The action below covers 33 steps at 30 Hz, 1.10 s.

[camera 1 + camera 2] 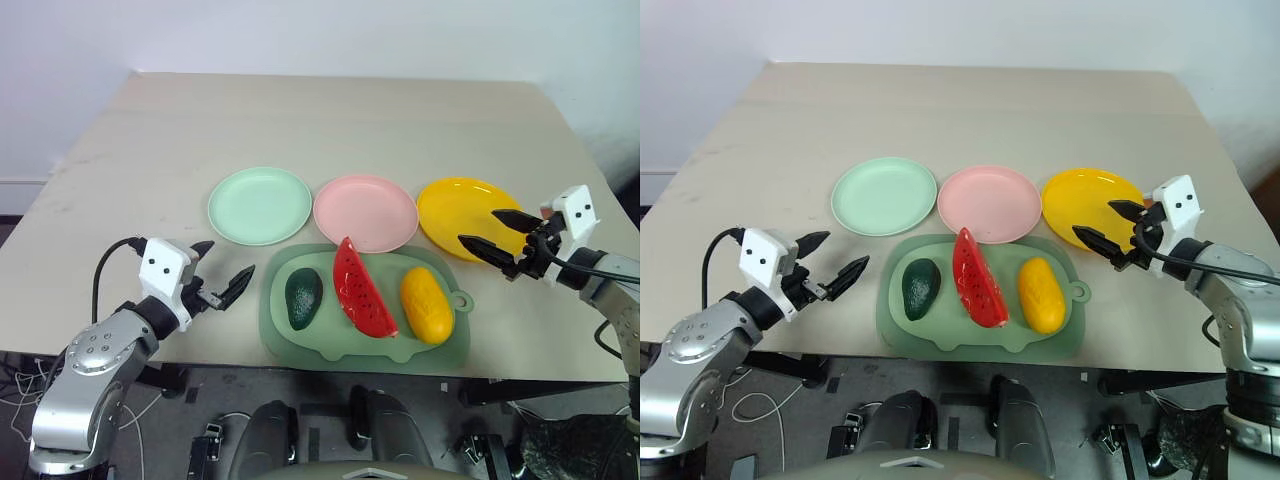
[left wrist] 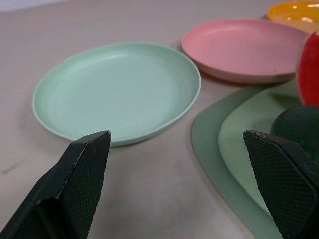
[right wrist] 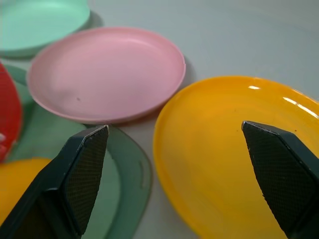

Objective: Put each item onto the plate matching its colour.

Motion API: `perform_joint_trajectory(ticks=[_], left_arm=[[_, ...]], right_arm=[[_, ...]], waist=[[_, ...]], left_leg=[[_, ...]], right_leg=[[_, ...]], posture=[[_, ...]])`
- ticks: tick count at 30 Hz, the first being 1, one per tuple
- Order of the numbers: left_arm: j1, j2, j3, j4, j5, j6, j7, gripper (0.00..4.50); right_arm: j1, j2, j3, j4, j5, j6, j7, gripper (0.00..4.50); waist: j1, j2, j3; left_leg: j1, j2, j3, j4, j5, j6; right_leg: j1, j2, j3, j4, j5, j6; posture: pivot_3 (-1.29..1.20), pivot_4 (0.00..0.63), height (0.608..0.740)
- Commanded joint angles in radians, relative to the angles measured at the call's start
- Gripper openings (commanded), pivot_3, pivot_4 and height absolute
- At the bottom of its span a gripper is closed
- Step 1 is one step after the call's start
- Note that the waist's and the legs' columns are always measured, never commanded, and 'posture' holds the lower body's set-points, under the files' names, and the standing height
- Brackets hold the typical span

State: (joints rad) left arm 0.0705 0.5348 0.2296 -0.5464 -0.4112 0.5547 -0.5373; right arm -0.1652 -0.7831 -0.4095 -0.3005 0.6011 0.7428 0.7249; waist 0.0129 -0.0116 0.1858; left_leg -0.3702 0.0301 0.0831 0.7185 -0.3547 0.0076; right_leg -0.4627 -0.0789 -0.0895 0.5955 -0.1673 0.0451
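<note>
- Currently, left gripper [image 1: 220,273] and right gripper [image 1: 499,234] are held wide apart, empty.
- Avocado [image 1: 303,297], watermelon wedge [image 1: 360,290], yellow fruit [image 1: 427,304] lie on the tray [image 1: 272,325]; plates unfilled.
- Risk judged: closely packed items may be knocked during grasping; rounded avocado could slip.

A beige table [image 1: 330,130] stands against a pale wall [image 1: 320,30]. Near its front edge lies a pale green rounded tray [image 1: 290,345] with a small tab on one side.

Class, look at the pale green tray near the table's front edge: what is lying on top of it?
Three toy foods lie on the tray: an avocado, a watermelon wedge and a yellow fruit. The tray surface beneath each toy is covered.
</note>
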Motion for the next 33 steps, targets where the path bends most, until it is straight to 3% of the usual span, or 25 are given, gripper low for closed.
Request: perform_joint_trajectory(ticks=[1, 6, 9, 16, 26, 33], left_arm=[[-0.03, 0.024, 0.011, 0.074, 0.011, -0.07, -0.044, 4.46], [-0.088, 0.03, -0.03, 0.136, 0.016, -0.095, -0.071, 4.46], [-0.091, 0.039, -0.038, 0.168, 0.037, -0.126, -0.085, 4.46], [-0.055, 0.027, -0.026, 0.117, 0.018, -0.116, -0.059, 4.46], [-0.024, 0.014, 0.006, 0.048, -0.02, -0.072, -0.011, 4.46], [-0.007, 0.014, 0.021, 0.007, -0.029, -0.043, 0.024, 4.46]], right_arm=[[0.004, 0.029, -0.102, -0.179, 0.189, 0.178, -0.11, 4.5], [0.009, 0.007, -0.174, -0.335, 0.482, 0.447, -0.296, 4.5], [-0.017, 0.005, -0.156, -0.36, 0.55, 0.532, -0.447, 4.5], [-0.017, -0.017, -0.113, -0.336, 0.744, 0.614, -0.648, 4.5], [0.011, -0.031, 0.072, -0.307, 0.867, 0.593, -0.867, 4.5], [0.018, -0.06, 0.249, -0.329, 0.659, 0.574, -0.829, 4.5]], waist=[[0.0, 0.0, 0.0], [0.002, -0.001, 0.0], [0.0, -0.001, 0.0], [0.0, -0.001, 0.0], [0.0, -0.001, 0.0], [0.0, -0.001, 0.0]], left_leg=[[0.0, 0.0, 0.0, 0.0, 0.0, 0.0], [-0.001, 0.0, 0.0, 0.0, 0.0, 0.0], [-0.001, 0.0, 0.0, 0.0, 0.0, 0.0], [-0.002, 0.0, 0.0, 0.0, 0.0, 0.0], [-0.002, 0.0, 0.0, 0.0, 0.0, 0.0], [-0.002, 0.0, 0.0, 0.0, 0.0, 0.0]], right_leg=[[0.0, 0.0, 0.0, 0.0, 0.0, 0.0], [0.0, -0.001, 0.0, 0.0, -0.001, -0.002], [0.0, -0.001, 0.0, 0.0, -0.001, -0.002], [-0.001, -0.001, 0.0, 0.0, -0.001, -0.001], [-0.001, -0.001, 0.0, -0.001, 0.0, 0.0], [-0.001, -0.001, 0.0, -0.001, -0.001, -0.001]], posture=[[0.0, 0.15, 0.74], [0.0, 0.15, 0.74], [0.0, 0.15, 0.74], [0.0, 0.15, 0.74], [0.0, 0.15, 0.74], [0.0, 0.15, 0.74]])
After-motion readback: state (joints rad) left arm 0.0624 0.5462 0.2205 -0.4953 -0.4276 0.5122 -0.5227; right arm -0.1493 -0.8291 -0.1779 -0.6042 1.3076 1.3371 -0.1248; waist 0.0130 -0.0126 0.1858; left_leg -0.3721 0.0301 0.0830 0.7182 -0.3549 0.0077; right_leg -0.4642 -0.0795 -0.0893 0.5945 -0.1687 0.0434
